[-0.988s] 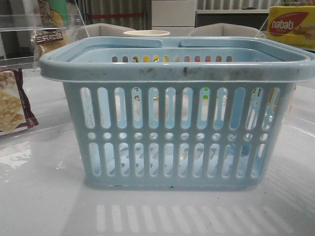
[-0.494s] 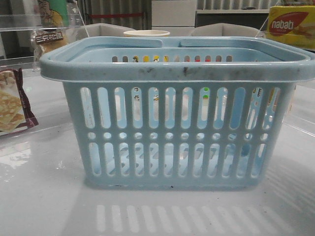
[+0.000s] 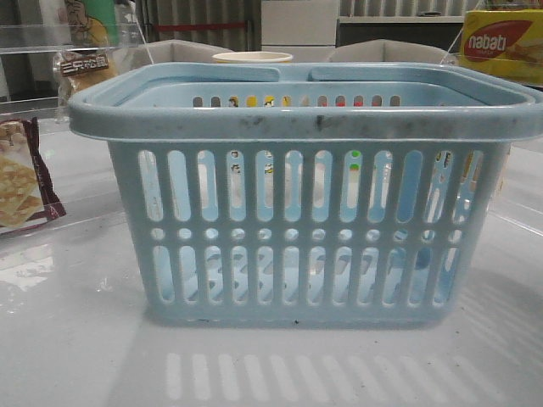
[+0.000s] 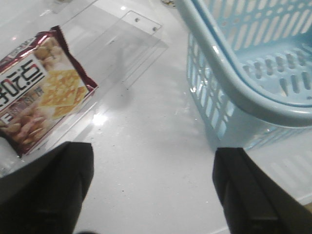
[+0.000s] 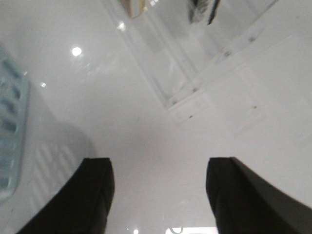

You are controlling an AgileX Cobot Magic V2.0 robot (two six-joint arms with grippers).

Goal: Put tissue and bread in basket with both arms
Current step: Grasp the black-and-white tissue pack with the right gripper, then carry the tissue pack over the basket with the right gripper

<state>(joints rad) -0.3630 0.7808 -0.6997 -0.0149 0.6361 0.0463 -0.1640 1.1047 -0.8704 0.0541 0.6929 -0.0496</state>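
Observation:
The light blue basket stands in the middle of the white table and fills most of the front view. Its corner shows in the left wrist view, and its edge in the right wrist view. The bread, in a clear packet with a dark label, sits on a clear shelf at the far left. My left gripper is open and empty over bare table between the cracker packet and the basket. My right gripper is open and empty to the right of the basket. A small dark shape shows behind clear acrylic; I cannot tell if it is the tissue.
A maroon-edged cracker packet lies at the left, also in the left wrist view. A yellow box stands at the far right, and a pale cup behind the basket. Clear acrylic shelves stand on both sides.

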